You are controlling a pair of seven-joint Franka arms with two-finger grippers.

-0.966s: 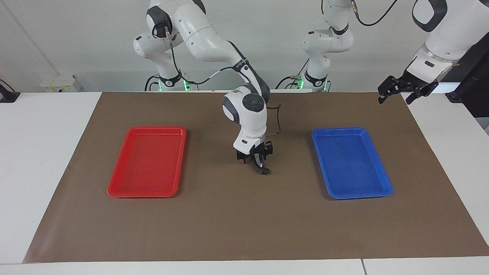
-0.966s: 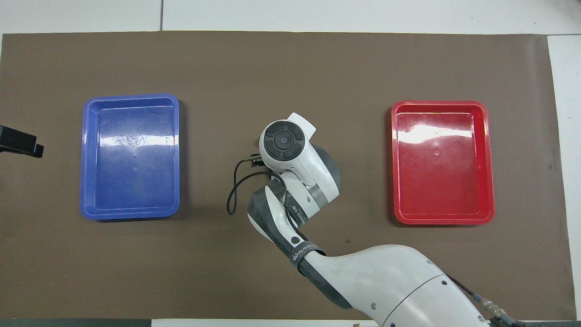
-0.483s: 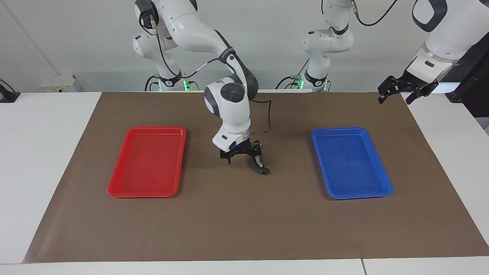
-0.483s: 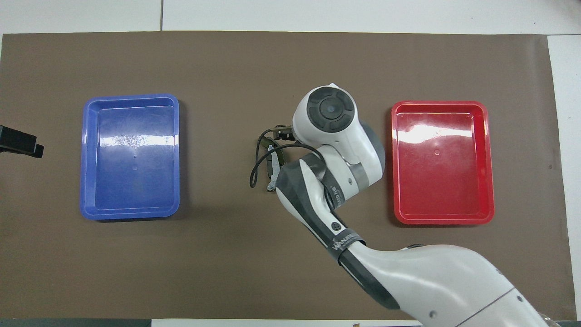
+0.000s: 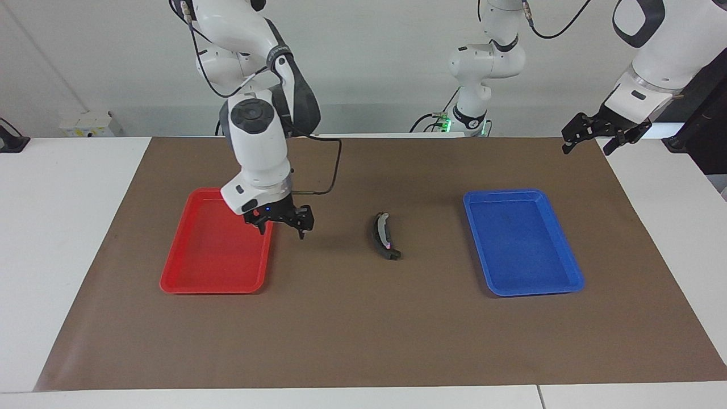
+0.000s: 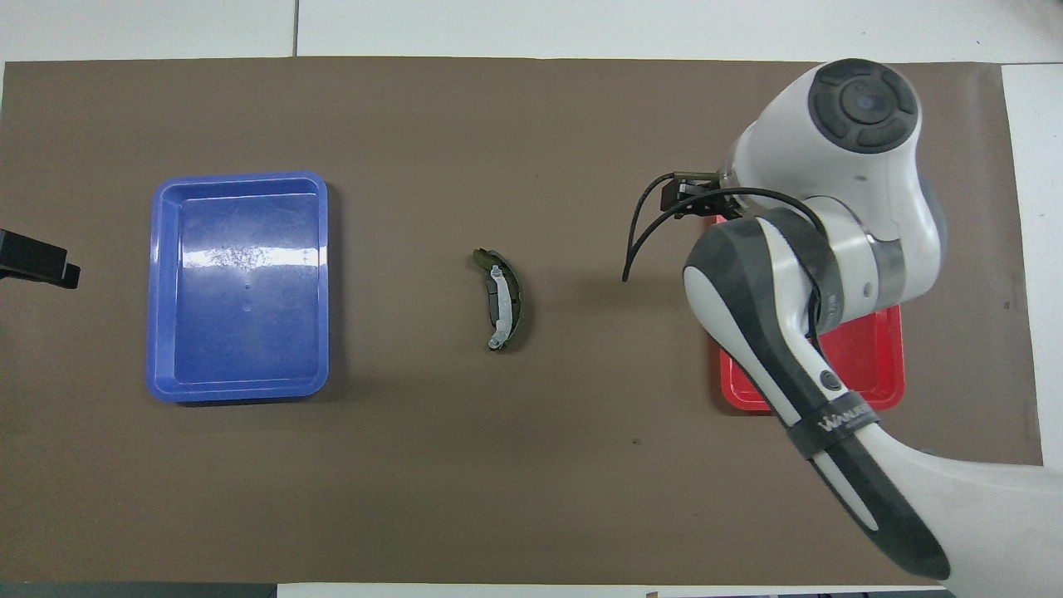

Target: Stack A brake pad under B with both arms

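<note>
B (image 5: 384, 237) between red tray (image 5: 187, 272) and blue tray (image 5: 545, 284)

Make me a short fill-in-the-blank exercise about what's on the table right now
1. The stacked brake pieces lie on the brown mat between the red tray and the ____ tray.
2. The right claw hangs over the edge of the ____ tray.
3. Both trays hold ____.

Answers: blue; red; nothing

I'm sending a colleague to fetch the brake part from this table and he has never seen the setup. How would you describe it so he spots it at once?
Look at the brown mat, midway between the red tray and the blue tray. There lies the brake piece, alone on the mat. It is a small, dark, curved crescent with a silvery-grey strip along it, unlike the large, bright, rectangular trays.
</note>
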